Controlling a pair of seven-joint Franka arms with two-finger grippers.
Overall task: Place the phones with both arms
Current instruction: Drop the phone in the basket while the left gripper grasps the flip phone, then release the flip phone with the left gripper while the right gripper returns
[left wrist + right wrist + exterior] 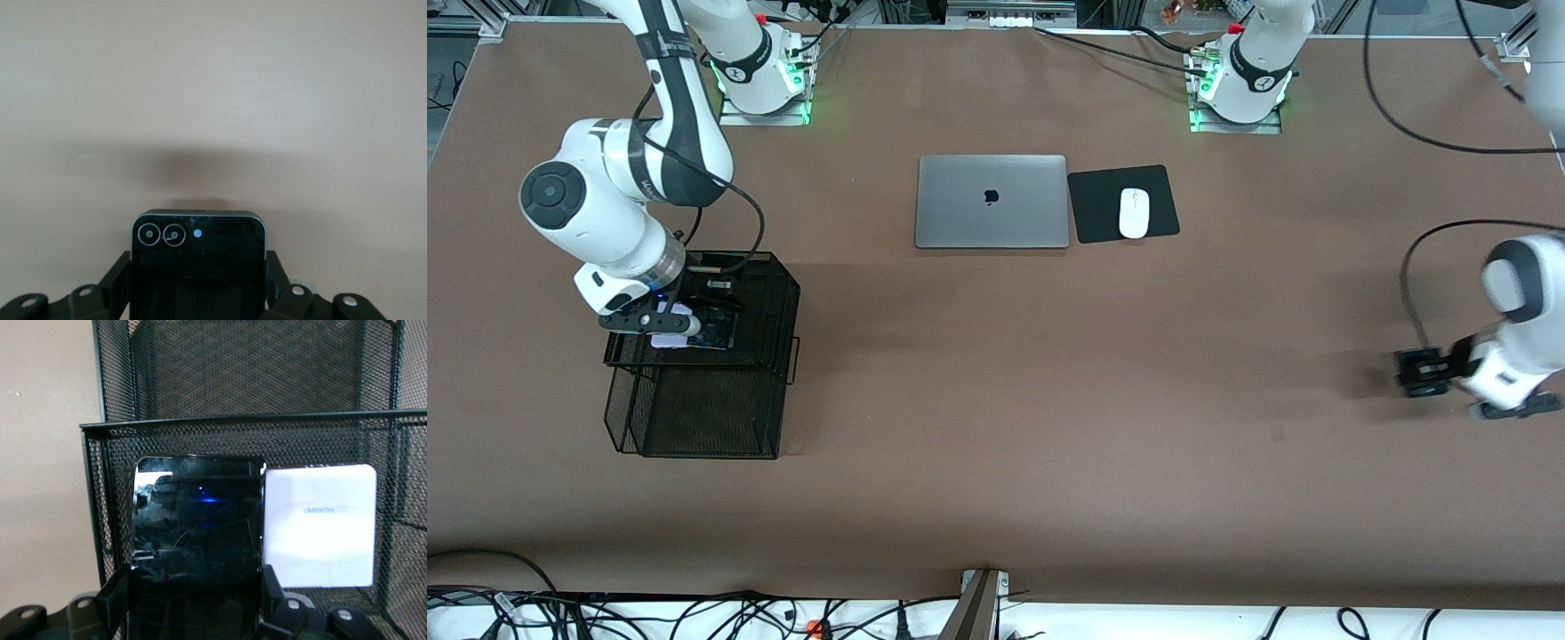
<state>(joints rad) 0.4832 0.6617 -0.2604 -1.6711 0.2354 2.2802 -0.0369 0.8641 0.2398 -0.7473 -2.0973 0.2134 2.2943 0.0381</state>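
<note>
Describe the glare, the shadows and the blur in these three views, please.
Front view: even light, green glow at both bases, left hand slightly blurred. Left wrist view: soft shadow on the table above the small black phone. Right wrist view: blue reflection on the long black phone, lavender phone washed out.

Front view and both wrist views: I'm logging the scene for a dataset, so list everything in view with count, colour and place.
mesh rack: one, black wire, two tiers, toward the right arm's end of the table.
lavender phone: one, pale, lying on the rack's upper tier.
long black phone: one, glossy black, held over the upper tier beside the lavender phone.
small black phone: one, squarish, held above bare table at the left arm's end.
laptop: one, grey, lid shut, mid-table near the bases.
mouse pad: one, black, beside the laptop.
mouse: one, white, on the pad.
right gripper: shut on the long black phone.
left gripper: shut on the small black phone.
</note>
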